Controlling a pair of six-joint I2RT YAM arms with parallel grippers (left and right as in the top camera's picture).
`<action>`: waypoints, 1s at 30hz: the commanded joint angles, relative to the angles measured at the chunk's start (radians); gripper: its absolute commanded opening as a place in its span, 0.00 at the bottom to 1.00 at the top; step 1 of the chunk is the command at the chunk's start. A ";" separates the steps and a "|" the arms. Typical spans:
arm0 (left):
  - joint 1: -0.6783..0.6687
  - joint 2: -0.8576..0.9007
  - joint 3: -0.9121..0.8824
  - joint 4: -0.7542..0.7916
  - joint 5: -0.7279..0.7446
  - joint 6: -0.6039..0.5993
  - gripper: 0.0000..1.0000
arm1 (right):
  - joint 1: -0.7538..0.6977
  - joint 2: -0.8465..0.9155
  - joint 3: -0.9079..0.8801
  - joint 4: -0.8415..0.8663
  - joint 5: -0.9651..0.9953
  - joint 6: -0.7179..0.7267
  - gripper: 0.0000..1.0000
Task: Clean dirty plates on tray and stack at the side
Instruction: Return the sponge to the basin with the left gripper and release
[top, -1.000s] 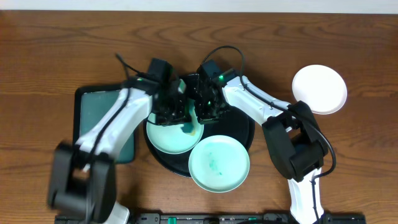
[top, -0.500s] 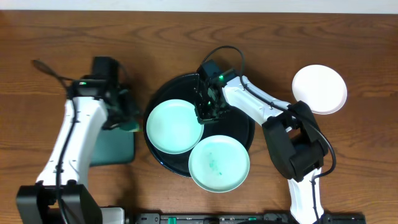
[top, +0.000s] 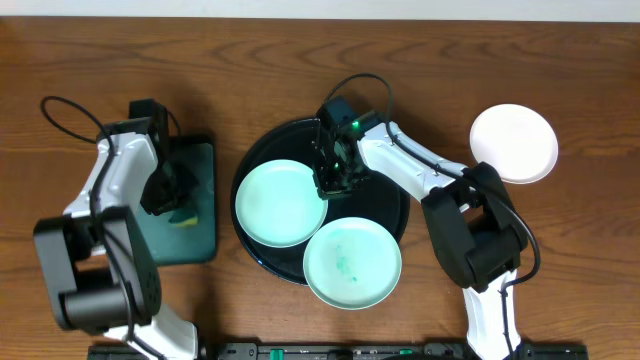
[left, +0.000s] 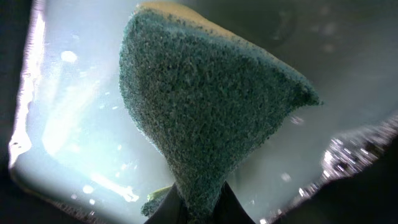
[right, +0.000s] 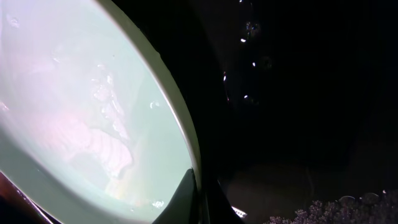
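On the round black tray (top: 386, 208) lies a clean-looking mint plate (top: 277, 204). My right gripper (top: 329, 184) is shut on its right rim; the right wrist view shows the plate (right: 74, 106) with its edge pinched between the gripper (right: 200, 198) tips. A second mint plate (top: 352, 262) with teal smears overlaps the tray's front rim. A white plate (top: 513, 143) sits on the table at the right. My left gripper (top: 168, 196) is shut on a green and yellow sponge (left: 205, 112) over the rectangular tray.
The dark rectangular tray (top: 200, 238) with a teal inside lies left of the black tray, and its wet floor (left: 74, 124) fills the left wrist view. Both arms' cables loop above the table.
The left arm swung away from the mint plate to the left with the sponge and now hangs over the rectangular tray. The right gripper stayed on the plate's rim.
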 joint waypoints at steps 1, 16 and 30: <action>0.002 0.037 -0.002 0.011 -0.013 0.018 0.16 | -0.005 0.009 -0.005 0.002 0.032 -0.005 0.01; -0.047 -0.241 -0.002 -0.019 0.084 0.037 0.69 | -0.008 0.009 -0.005 0.014 0.029 -0.029 0.02; -0.159 -0.513 -0.002 -0.137 0.085 0.037 0.80 | -0.125 -0.105 0.079 -0.111 -0.081 -0.037 0.02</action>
